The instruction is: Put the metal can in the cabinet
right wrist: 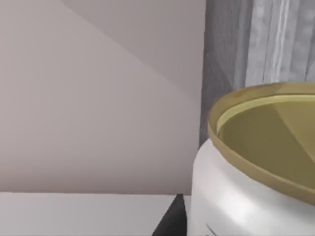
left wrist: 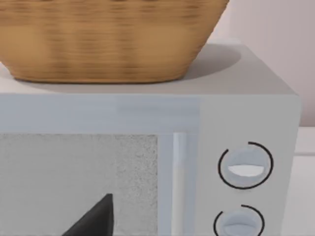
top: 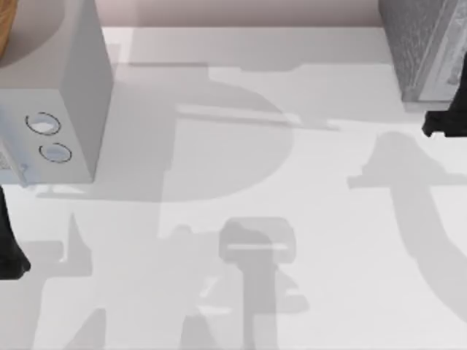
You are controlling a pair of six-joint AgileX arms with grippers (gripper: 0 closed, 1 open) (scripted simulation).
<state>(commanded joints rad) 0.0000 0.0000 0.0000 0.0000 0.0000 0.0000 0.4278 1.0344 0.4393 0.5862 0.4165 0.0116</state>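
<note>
The metal can (right wrist: 246, 177) fills the near part of the right wrist view, with a white body and a gold rimmed lid. A dark finger (right wrist: 170, 223) of my right gripper presses against its side, so the gripper is shut on the can. In the top view my right gripper (top: 440, 124) pokes in from the right edge, just in front of the grey cabinet (top: 423, 51). The cabinet's (right wrist: 256, 44) ribbed grey front stands right behind the can. My left arm (top: 11, 255) is parked at the left edge, one black fingertip (left wrist: 93, 219) facing the microwave door.
A pale grey microwave (top: 69, 109) with two round knobs stands at the back left, with a woven basket (left wrist: 108, 39) on its top. Arm shadows lie across the white table (top: 241, 168) in the middle and front.
</note>
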